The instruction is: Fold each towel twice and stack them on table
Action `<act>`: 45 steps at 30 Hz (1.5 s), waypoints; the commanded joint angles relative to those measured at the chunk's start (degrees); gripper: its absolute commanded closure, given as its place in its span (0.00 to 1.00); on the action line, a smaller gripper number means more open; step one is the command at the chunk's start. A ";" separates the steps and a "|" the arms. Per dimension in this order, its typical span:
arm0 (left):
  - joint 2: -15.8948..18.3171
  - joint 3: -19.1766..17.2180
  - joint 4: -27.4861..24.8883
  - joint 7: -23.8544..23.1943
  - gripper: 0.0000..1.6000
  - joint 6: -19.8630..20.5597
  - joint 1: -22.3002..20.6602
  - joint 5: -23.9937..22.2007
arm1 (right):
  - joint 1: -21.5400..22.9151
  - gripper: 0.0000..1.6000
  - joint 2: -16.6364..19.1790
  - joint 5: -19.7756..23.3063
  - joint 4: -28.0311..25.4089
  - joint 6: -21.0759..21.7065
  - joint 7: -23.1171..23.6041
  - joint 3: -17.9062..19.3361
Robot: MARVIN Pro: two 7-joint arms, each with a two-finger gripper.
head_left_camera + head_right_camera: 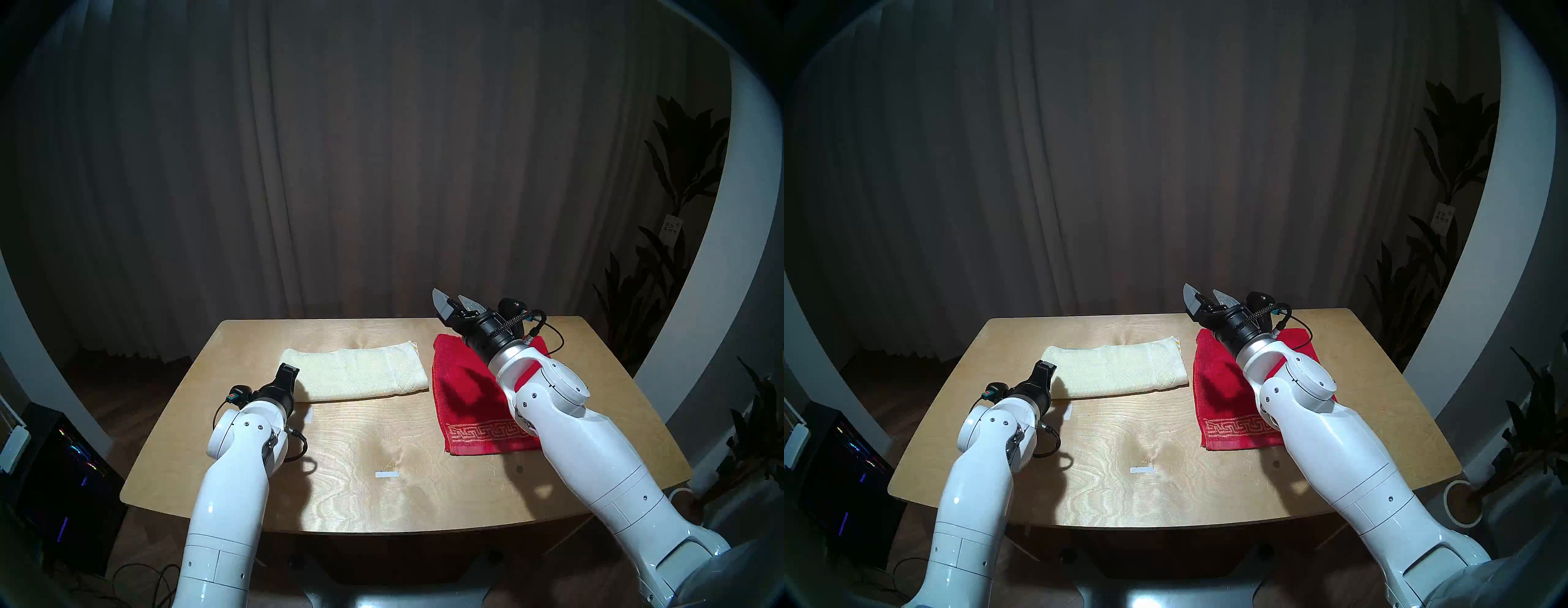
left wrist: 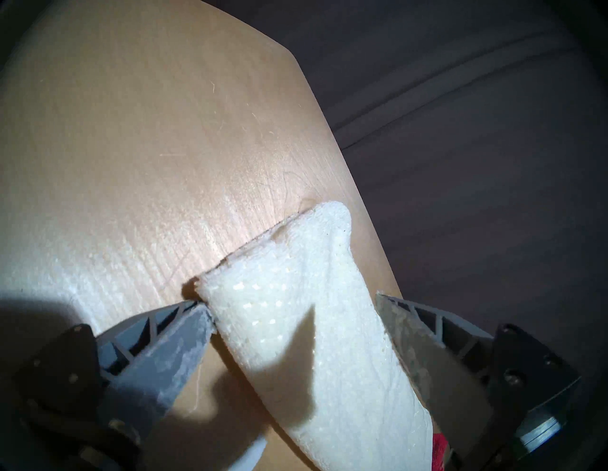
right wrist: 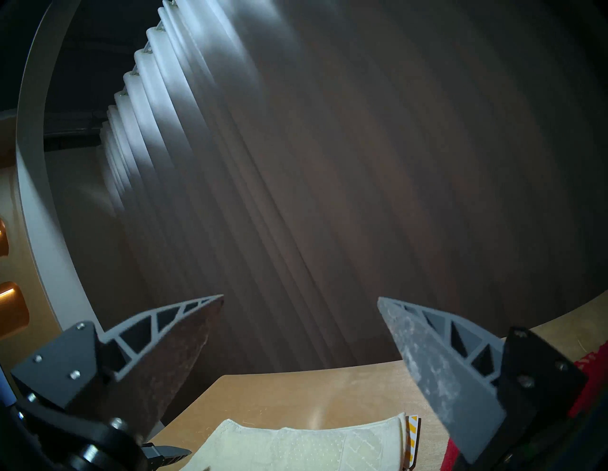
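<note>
On the table (image 1: pixel 382 488), the left claw (image 1: pixel 288 370) is gaping wide around the cream towel's (image 1: pixel 352 373) left end; the folded towel is lying lengthwise left to right. Beside it, the red towel (image 1: pixel 462 395) is running near to far, while the right claw (image 1: pixel 456 302) is hanging spread and empty above its far end.

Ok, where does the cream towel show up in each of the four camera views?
Head stereo left: cream towel lies at table centre, left of the red towel.
Head stereo right: the same spot, shifted slightly left.
Left wrist: it fills the lower middle, its end between the open fingers.
Right wrist: bottom centre, below the open fingers.
Shared landmark: the red towel beside it, a sliver in both wrist views.
</note>
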 commanded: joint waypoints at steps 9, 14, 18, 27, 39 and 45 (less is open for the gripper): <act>3.06 1.19 6.24 -3.03 0.09 5.06 -6.06 -1.28 | 1.54 0.00 -2.40 -2.02 -0.98 -2.09 -2.77 -0.40; 3.42 1.44 6.85 -2.95 0.59 5.07 -6.43 -1.09 | 1.95 0.00 -2.92 -2.41 -0.33 -2.27 -3.33 -0.55; 3.48 1.15 6.37 -3.12 1.00 4.50 -6.48 -1.21 | 2.04 0.00 -2.95 -2.23 -0.20 -1.95 -3.34 -0.62; 4.22 0.65 2.44 -3.29 1.00 2.65 -5.68 0.40 | 1.87 0.00 -2.93 -2.26 -0.39 -1.91 -3.06 -0.70; 7.69 -0.14 -4.24 -4.99 1.00 5.86 -1.90 0.93 | 2.09 0.00 -3.29 -0.86 0.06 -1.47 -2.70 -0.23; 7.97 0.76 -4.63 -5.76 1.00 5.73 -2.40 2.72 | 1.47 0.00 -2.92 -0.20 -0.42 -1.36 -2.84 -0.03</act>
